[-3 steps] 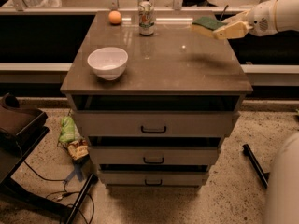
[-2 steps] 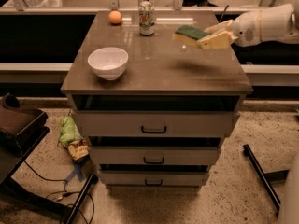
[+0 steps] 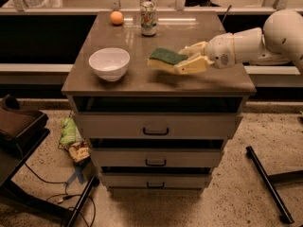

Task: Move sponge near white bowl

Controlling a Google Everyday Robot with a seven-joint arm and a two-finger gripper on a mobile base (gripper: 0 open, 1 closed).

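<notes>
1. Gripper (image 3: pixel 183 60) reaches in from the right over the cabinet top (image 3: pixel 213 82), on a white arm (image 3: pixel 246 44).
2. Fingers (image 3: pixel 195 66) are clamped on the sponge (image 3: pixel 164 58), one on the near side and one on the far side of its right end. The green layer faces up.
3. The sponge juts left past the fingertips, slightly tilted. It is held clear of the top.
4. White bowl (image 3: pixel 109 63) sits left of the fingertips, near the sponge's free end but apart from it.
5. Drink can (image 3: pixel 148 18) and orange ball (image 3: pixel 116 17) stand beyond the fingertips at the back edge, the ball further left.

Arm (image 3: pixel 246 44) in frm R, hand (image 3: pixel 180 60) grips sponge (image 3: pixel 163 57).
</notes>
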